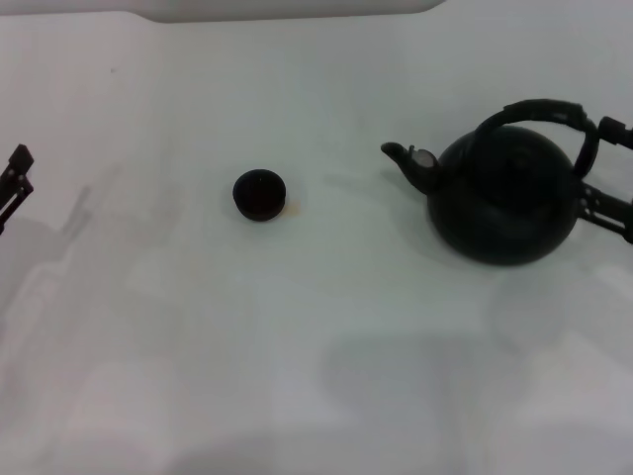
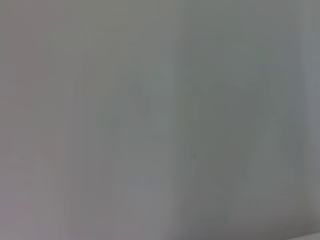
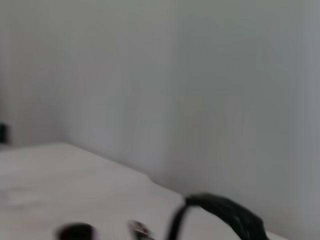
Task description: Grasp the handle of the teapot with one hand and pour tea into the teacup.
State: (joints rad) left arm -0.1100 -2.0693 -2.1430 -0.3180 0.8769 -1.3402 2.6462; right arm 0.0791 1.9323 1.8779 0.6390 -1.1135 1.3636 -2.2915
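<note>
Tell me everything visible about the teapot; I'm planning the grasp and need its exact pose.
The teapot is a large, round, matte-black kettle-like pot standing upright on the white table, on the robot's right. Its short spout, bearing a pale round spot, points toward the teacup, which sits well apart. The handle, a thick black arch, rises over the top. The right tool is at the handle's far end; contact cannot be confirmed.

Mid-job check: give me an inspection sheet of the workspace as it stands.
Surface: white table, a small yellowish spot beside the cup.
Job's things: teapot upright at right, spout toward the teacup, which stands apart at centre; handle arched over the pot.
Clutter: nothing seen.
Grippers: right gripper at the handle's right end, grip unclear; left gripper at the left edge, away from both.
Cables: nothing seen.
Surroundings: plain pale wall.
</note>
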